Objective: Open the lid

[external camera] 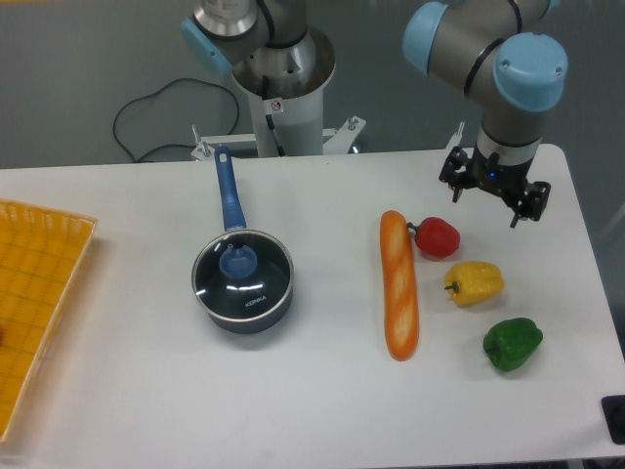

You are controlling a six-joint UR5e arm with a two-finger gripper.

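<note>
At the far left edge of the white tabletop [127, 391] lies a yellow mesh tray [34, 293], running off the picture. Right of it, left of centre, stands a dark blue saucepan [256, 315] with its long handle [229, 192] pointing away toward the arm's base. The lid [241, 277] sits flat and closed on the saucepan, its metal rim matching the pot's mouth, with the blue knob [237, 260] standing up at its centre and small white lettering near the front edge.

The lid looks like glass in a metal band: stiff, moderately heavy for its width, smooth and probably slippery on the pane, and liable to chip or crack if dropped or knocked against the pot. The knob is the only sensible place to grasp; it is small and rounded, so the fingers should straddle it squarely and lift straight up to keep the disc from swinging.

Further right lie a long baguette [399, 284], a red pepper [437, 237], a yellow pepper [475, 283] and a green pepper [512, 343], all apart from the saucepan.

At the far right the hand [495, 192] hangs above the tabletop behind the peppers, fingers spread and grasping nothing, well apart from the lid. The task is not yet begun.
</note>
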